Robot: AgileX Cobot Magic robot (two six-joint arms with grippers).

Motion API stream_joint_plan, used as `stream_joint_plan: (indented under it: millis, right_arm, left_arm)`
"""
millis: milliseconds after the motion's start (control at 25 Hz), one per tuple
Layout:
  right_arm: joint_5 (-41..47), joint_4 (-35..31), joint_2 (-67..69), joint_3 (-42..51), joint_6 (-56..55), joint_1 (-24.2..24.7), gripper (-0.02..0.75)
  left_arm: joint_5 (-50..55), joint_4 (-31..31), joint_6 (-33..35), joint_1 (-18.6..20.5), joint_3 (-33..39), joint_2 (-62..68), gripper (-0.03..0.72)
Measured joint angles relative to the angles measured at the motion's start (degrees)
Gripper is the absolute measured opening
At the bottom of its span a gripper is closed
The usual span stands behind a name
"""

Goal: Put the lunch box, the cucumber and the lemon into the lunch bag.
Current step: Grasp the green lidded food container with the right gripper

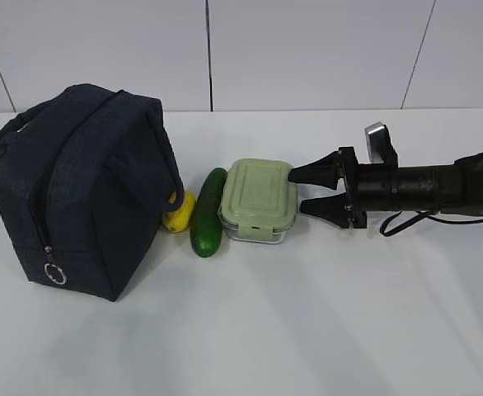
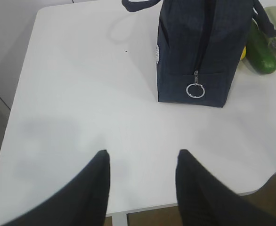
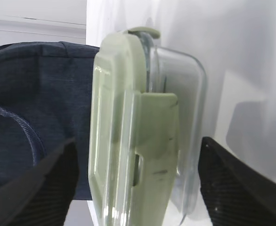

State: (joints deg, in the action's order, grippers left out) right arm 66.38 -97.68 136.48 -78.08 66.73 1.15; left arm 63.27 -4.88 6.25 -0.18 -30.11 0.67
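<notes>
Right gripper [image 1: 309, 190] was spread wide with one finger above and one below the near end of the small clear rectangular lunch box with the pale green clip-on lid [image 1: 258, 200], not pinching it yet as far as I could tell; in the wrist view both pads sat apart from the box with gaps showing. That box sat on the white table [image 1: 307, 322], touching or just beside the short, glossy dark green cucumber [image 1: 208, 212], with the small bright yellow lemon [image 1: 180, 213] tucked between the cucumber and the boxy dark navy fabric lunch bag [image 1: 77, 190]. Bag looked zipped, ring pull down at the bottom. My guess: the box was rigid and smooth, so slippery-ish and heavier than it looked, best squeezed flat across lid and base, away from the clip. Left gripper [image 2: 142, 176] was open, hovering over bare table near the bag.
</notes>
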Motion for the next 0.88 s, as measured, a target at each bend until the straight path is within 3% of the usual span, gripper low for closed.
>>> stream_joint_plan:
  millis: [880]
  right_arm:
    - [0.0, 0.7, 0.1, -2.5, -2.2, -1.0, 0.592]
  left_arm:
    - [0.0, 0.0, 0.0, 0.0, 0.0, 0.0, 0.333]
